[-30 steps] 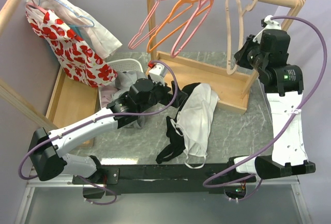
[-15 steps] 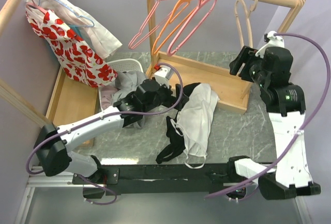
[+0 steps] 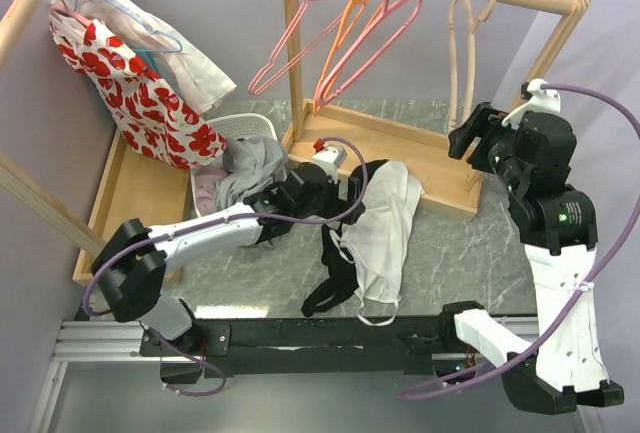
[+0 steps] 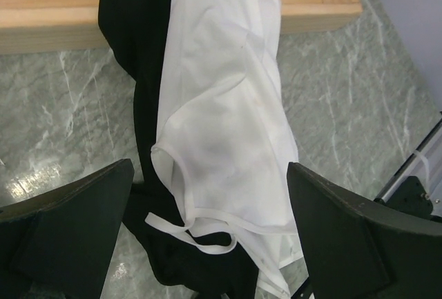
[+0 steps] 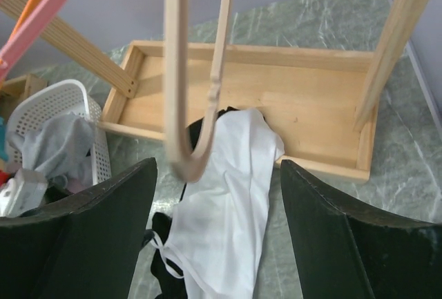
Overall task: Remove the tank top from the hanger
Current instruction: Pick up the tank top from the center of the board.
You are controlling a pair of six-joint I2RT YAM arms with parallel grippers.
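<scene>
A white tank top (image 3: 385, 223) lies crumpled on the marble table, partly over a black tank top (image 3: 335, 273). Neither is on a hanger. My left gripper (image 4: 209, 168) hovers open just above them, with the white cloth (image 4: 228, 105) and its straps between the fingers but not touching them. A bare beige hanger (image 3: 462, 53) hangs from the wooden rail. My right gripper (image 5: 217, 168) is open a little below and in front of the hanger's lower end (image 5: 181, 105), with nothing held. In the top view the right gripper (image 3: 470, 138) sits beside the rack's right post.
Pink and orange hangers (image 3: 350, 33) hang bare on the same rail. The rack's wooden base (image 3: 400, 148) runs behind the tank tops. A white basket (image 3: 240, 133) of clothes stands at left. A red floral garment (image 3: 130, 83) hangs on the left rack.
My right gripper opened, let go of the beige hanger and drew back; the hanger swung to hang straight. My left arm moved down toward the tank tops.
</scene>
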